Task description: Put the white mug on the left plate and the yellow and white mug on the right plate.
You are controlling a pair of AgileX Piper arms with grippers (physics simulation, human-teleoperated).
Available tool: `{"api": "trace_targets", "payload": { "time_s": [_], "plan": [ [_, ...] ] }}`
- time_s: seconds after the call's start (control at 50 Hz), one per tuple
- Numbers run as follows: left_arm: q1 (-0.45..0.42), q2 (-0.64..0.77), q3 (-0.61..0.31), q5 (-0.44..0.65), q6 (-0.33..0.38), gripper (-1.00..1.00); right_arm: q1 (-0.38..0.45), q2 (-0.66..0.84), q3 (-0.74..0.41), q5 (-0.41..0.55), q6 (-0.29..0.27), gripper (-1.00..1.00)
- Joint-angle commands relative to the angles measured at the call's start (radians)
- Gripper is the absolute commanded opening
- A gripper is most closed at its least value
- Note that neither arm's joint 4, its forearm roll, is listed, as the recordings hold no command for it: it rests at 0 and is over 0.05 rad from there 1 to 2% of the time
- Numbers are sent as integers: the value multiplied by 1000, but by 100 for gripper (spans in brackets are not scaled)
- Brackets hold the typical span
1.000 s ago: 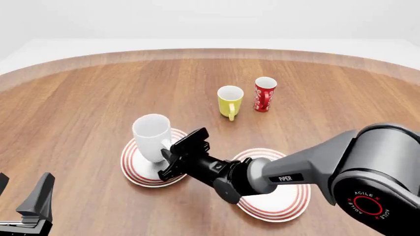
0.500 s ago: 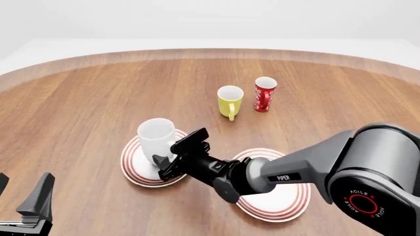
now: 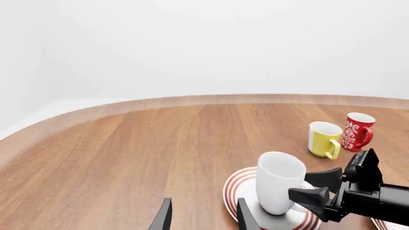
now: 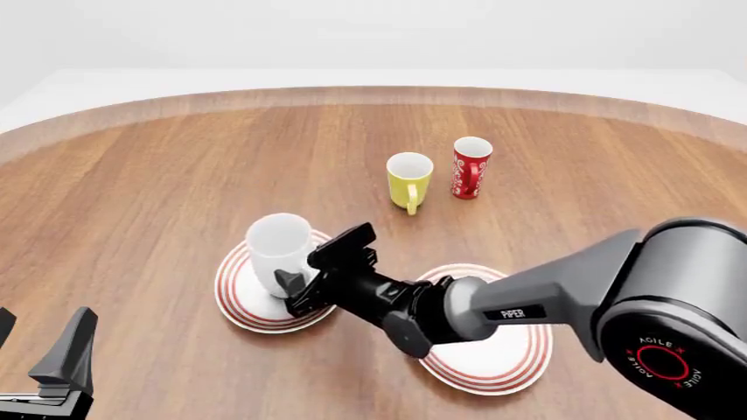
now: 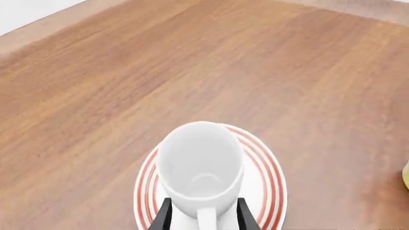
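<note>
The white mug (image 4: 280, 248) stands upright on the left plate (image 4: 237, 295); the right wrist view looks down into the mug (image 5: 199, 163) on that plate (image 5: 265, 178). My right gripper (image 4: 299, 273) is open, its fingers either side of the mug's handle. The yellow and white mug (image 4: 408, 179) stands on the bare table farther back. My right arm lies across part of the right plate (image 4: 496, 363). At the near left corner my left gripper (image 4: 41, 354) is open and holds nothing.
A slim red cup (image 4: 471, 166) with white lettering stands just right of the yellow and white mug. The wooden table (image 4: 152, 175) has a straight edge at the back.
The white mug has come down from a raised position onto the left plate and now stands upright there. The right gripper has shifted only slightly. The left arm has not moved.
</note>
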Motion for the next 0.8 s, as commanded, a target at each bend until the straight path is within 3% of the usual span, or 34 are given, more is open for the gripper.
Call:
{"api": "trace_targets", "payload": {
  "time_s": [0.02,0.8],
  "plan": [
    [0,0,0,0,0,100,-12,-36,22,0,-7,100],
    [0,0,0,0,0,100,-57,-339,153,33,-34,100]
  ]
}}
